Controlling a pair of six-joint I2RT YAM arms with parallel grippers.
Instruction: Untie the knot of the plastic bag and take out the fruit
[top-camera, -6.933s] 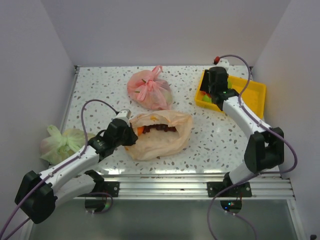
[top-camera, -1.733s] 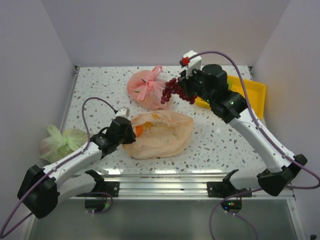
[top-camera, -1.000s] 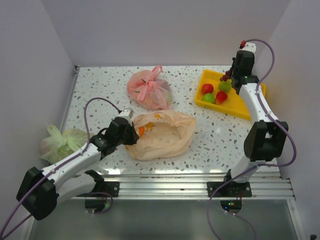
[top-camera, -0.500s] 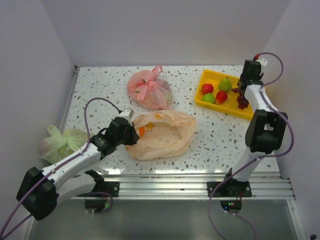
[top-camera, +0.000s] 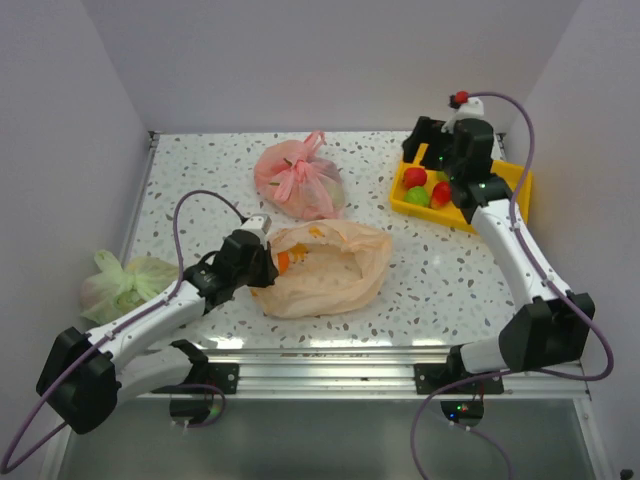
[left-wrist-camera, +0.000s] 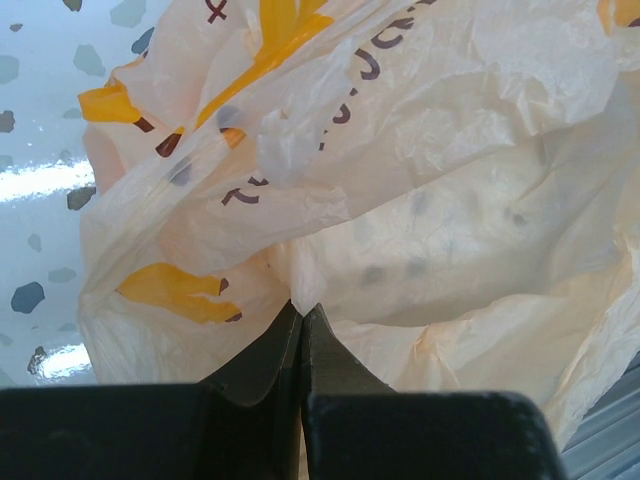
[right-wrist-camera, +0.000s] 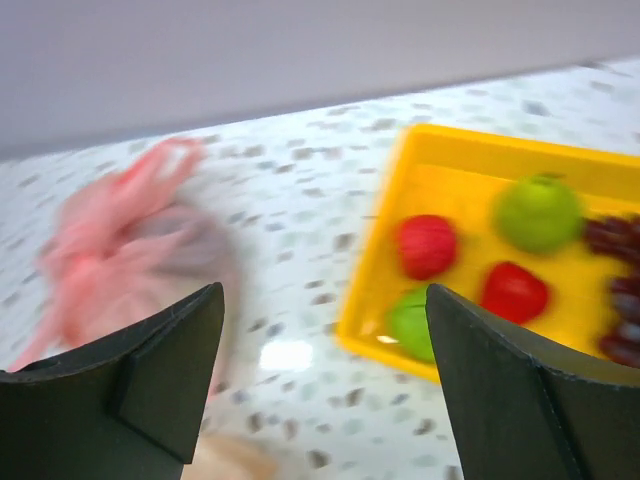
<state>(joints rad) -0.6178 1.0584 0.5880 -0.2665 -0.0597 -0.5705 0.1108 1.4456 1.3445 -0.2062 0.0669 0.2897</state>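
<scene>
The peach-orange plastic bag (top-camera: 330, 268) lies at the table's middle with its mouth gaping; no knot shows on it. An orange fruit (top-camera: 283, 262) sits inside by the left rim. My left gripper (top-camera: 262, 262) is shut on the bag's film there, and the left wrist view shows the film (left-wrist-camera: 420, 200) pinched at the tips of that gripper (left-wrist-camera: 300, 305). My right gripper (top-camera: 425, 150) hovers over the yellow tray's left end, and its wrist view shows it (right-wrist-camera: 322, 300) open and empty. In the tray lie a red apple (right-wrist-camera: 427, 246), a strawberry-like piece (right-wrist-camera: 514, 292), two green fruits (right-wrist-camera: 538, 213) and dark grapes (right-wrist-camera: 615, 300).
A knotted pink bag (top-camera: 298, 180) sits behind the peach bag and appears blurred in the right wrist view (right-wrist-camera: 130, 240). A pale green bag (top-camera: 125, 285) rests at the left edge. The yellow tray (top-camera: 505, 185) stands at the back right, near the wall.
The right gripper opened and let the grapes go into the tray, then swung left toward the tray's near-left end. The left gripper kept its hold on the bag.
</scene>
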